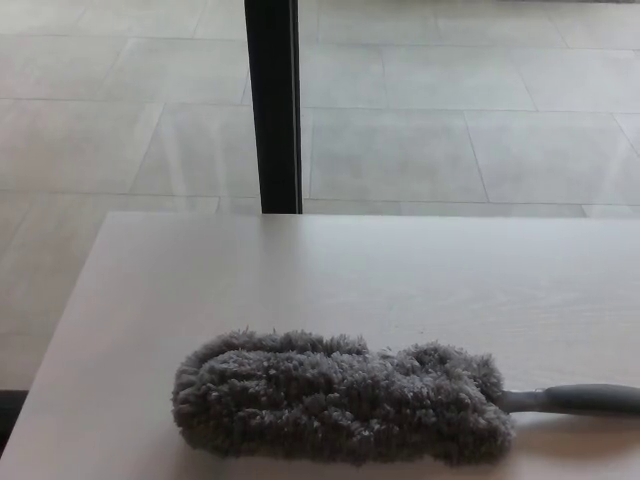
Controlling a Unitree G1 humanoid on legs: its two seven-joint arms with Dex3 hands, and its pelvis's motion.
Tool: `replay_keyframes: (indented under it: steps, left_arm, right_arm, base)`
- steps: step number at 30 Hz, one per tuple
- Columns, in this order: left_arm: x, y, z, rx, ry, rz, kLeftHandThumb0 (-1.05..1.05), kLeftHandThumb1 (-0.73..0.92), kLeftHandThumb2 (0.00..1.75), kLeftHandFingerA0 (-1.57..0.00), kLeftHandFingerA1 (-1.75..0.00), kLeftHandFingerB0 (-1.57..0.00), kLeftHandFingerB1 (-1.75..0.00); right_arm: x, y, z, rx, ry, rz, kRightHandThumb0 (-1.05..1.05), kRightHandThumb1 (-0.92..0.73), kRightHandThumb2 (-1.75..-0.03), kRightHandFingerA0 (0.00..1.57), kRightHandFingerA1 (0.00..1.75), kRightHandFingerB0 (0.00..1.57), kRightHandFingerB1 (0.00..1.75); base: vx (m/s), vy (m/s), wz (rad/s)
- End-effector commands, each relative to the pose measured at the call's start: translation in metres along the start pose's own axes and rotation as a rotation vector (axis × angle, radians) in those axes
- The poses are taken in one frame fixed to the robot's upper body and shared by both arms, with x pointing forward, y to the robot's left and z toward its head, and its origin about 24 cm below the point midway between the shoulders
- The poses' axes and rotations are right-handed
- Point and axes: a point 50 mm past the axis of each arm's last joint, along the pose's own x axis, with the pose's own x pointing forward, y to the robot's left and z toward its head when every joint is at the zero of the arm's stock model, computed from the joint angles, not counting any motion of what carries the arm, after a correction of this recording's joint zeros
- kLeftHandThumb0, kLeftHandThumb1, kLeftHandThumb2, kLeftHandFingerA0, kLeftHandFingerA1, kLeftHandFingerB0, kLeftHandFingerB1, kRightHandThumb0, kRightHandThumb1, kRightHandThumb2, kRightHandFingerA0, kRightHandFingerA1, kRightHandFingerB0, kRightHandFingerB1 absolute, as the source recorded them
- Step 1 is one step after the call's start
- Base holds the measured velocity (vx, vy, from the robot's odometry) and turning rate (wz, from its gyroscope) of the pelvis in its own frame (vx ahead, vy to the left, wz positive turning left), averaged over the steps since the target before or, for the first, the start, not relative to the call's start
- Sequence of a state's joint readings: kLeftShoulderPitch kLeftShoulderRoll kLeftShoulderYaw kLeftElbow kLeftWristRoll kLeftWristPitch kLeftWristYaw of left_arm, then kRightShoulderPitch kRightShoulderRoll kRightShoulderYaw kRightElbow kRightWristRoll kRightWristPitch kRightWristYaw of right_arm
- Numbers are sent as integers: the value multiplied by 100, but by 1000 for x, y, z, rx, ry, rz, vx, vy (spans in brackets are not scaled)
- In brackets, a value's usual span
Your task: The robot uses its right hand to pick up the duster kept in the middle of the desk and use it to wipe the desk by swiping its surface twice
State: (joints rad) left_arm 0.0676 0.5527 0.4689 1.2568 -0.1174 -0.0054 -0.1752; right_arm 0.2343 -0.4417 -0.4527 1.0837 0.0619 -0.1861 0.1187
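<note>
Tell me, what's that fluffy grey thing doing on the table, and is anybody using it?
That is a duster, lying flat on the pale desk near its front edge. Its fluffy grey head points to the robot's left, and its dark handle sticks out to the right, running off the picture's edge. Nobody is holding it right now: neither of the robot's hands shows in the picture. Beyond the desk are a tiled floor and a black post.
</note>
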Motion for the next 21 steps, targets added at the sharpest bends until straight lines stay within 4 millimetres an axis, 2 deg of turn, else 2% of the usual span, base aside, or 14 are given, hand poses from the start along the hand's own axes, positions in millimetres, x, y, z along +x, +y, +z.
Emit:
replay_keyframes:
  steps: [1,2,3,6,7,8,9,11,12,14,16,17,19,21]
  left_arm:
    - [0,4,1,-100,16,-30,-57,87,66,-46,-61,-36,-44]
    - [0,4,1,-111,12,-27,-56,86,66,-47,-63,-37,-44]
    - [0,3,2,-111,9,-28,-56,87,66,-47,-63,-38,-44]
    - [1,1,5,-80,7,-41,-59,88,66,-45,-60,-35,-43]
    - [1,-1,5,-70,11,-31,-59,68,104,-44,-66,-33,-56]
    - [1,-2,5,-70,11,-31,-59,68,104,-44,-66,-33,-56]
    - [2,-3,5,-69,9,-34,-59,87,65,-47,-59,-37,-44]
    - [2,-4,6,-59,-1,-49,-59,88,66,-46,-60,-35,-44]
    - [2,-5,7,-74,-5,-51,-59,87,66,-47,-62,-39,-45]
    - [2,-6,6,-81,-4,-45,-58,86,65,-49,-62,-40,-45]
    - [2,-5,6,-78,-3,-41,-59,87,65,-48,-62,-40,-45]
    - [2,-5,7,-91,-1,-44,-59,87,65,-45,-62,-38,-44]
    - [2,-5,9,-68,-2,-54,-58,88,66,-43,-61,-36,-44]
    - [2,-6,7,-76,-1,-55,-58,88,66,-48,-64,-38,-44]
  right_arm:
    - [4,-21,47,320,-261,-75,-72,-67,-60,13,100,11,65]
    - [4,-28,81,384,-406,-64,-82,-56,-95,1,63,0,35]
    - [3,-31,100,395,-476,-68,-102,-66,-100,0,42,0,23]
    - [-5,-35,140,368,-608,-107,-99,-71,-106,0,41,0,32]
    - [-31,-30,200,323,-854,-91,-103,-69,-102,0,35,0,29]
    - [-35,-29,207,319,-881,-89,-103,-69,-102,0,35,0,29]
    - [-43,-26,224,268,-927,-74,-103,-72,-105,0,29,0,26]
    - [-62,-17,259,231,-1054,-38,-105,-69,-104,0,27,0,28]
    - [-88,0,297,163,-1206,20,-105,-70,-103,0,20,0,17]
    - [-115,22,324,44,-1329,66,-105,-70,-104,0,14,0,8]
    - [-126,37,333,1,-1380,92,-99,-64,-90,0,0,0,4]
    - [-136,49,337,-20,-1431,120,-98,-64,-98,0,18,0,7]
    - [-153,79,344,-139,-1534,134,-101,-65,-95,0,14,9,1]
    - [-157,103,344,-195,-1577,235,-93,-59,-89,0,8,0,2]
  base:
    - [0,0,0]
    - [0,0,0]
    - [0,0,0]
    - [0,0,0]
    - [0,0,0]
    - [0,0,0]
    - [0,0,0]
    - [0,0,0]
    - [0,0,0]
    - [0,0,0]
    - [0,0,0]
    - [0,0,0]
    - [0,0,0]
    - [0,0,0]
